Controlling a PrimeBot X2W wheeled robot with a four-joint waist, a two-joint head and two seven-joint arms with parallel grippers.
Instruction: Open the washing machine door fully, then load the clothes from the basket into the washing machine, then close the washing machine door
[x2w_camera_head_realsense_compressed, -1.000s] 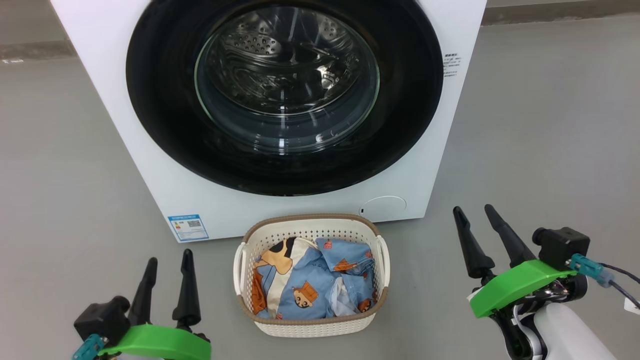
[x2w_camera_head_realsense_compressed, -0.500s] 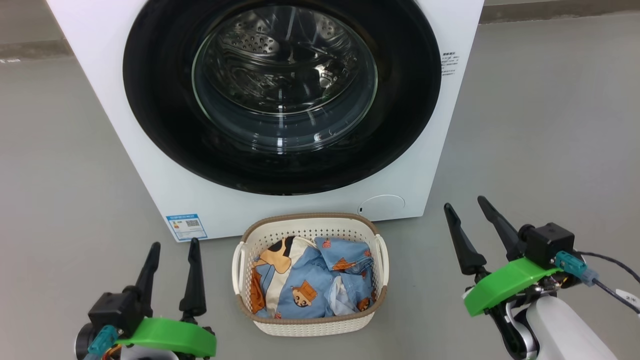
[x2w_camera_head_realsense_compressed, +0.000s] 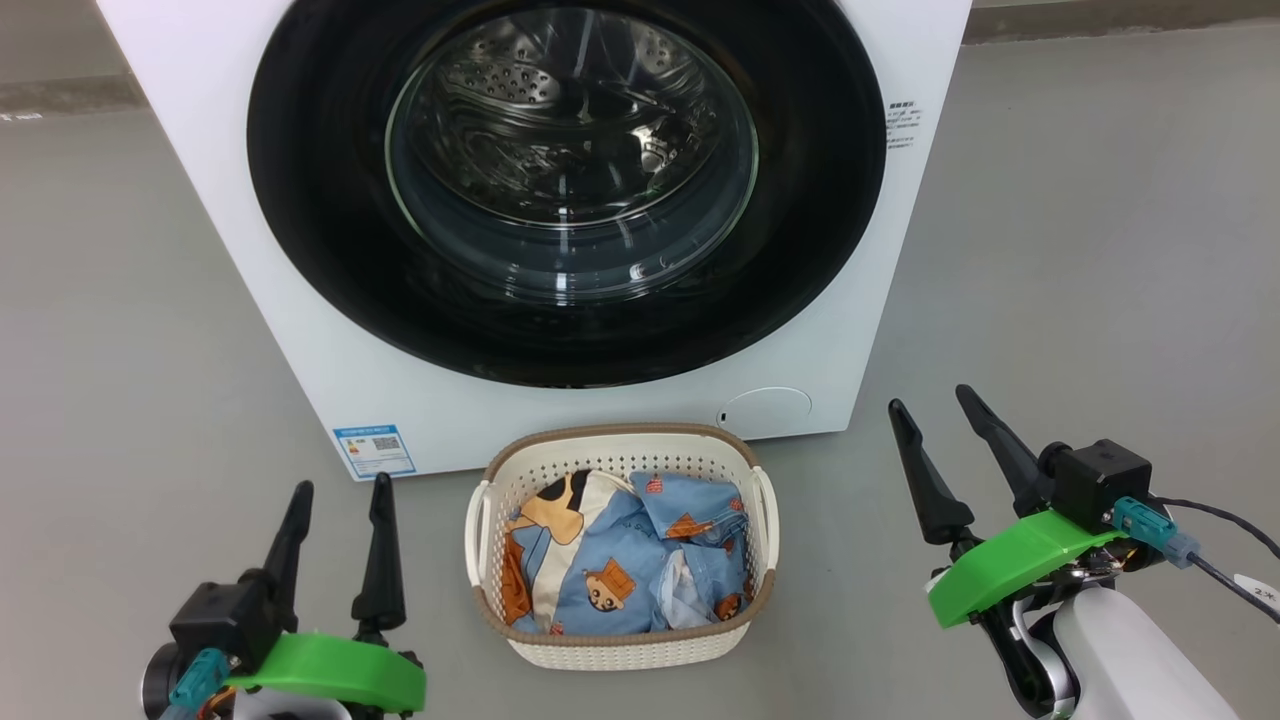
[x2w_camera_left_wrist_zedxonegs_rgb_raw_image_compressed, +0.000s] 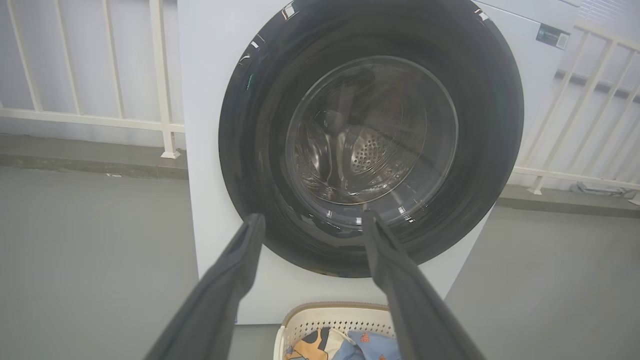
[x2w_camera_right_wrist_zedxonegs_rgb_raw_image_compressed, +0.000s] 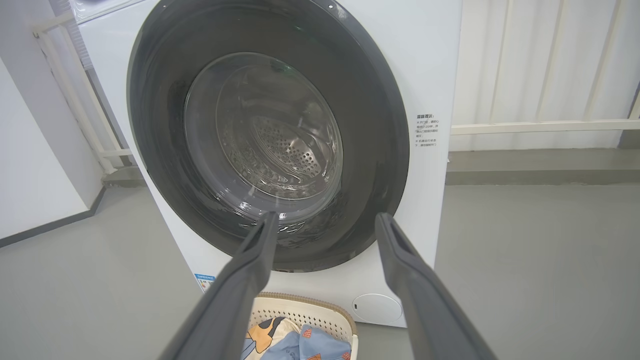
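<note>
Washing machine door (x2w_camera_head_realsense_compressed: 320, 200) is sitting shut on the washing machine (x2w_camera_head_realsense_compressed: 300, 350). Basket (x2w_camera_head_realsense_compressed: 620, 437) is sitting on the floor (x2w_camera_head_realsense_compressed: 1080, 250) just in front, clothes (x2w_camera_head_realsense_compressed: 620, 560) lying inside. Left claw (x2w_camera_head_realsense_compressed: 342, 484) and right claw (x2w_camera_head_realsense_compressed: 929, 398) are hovering either side of it, fingers apart.

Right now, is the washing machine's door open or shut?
Shut. The washing machine door lies flat against the washing machine, no gap showing.

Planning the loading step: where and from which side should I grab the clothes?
Grip the clothes at the bunched blue fold near the pile's middle, coming straight down from above. They lie crumpled inside the basket, whose walls rise around them and would likely block a sideways approach; the top is open.
</note>
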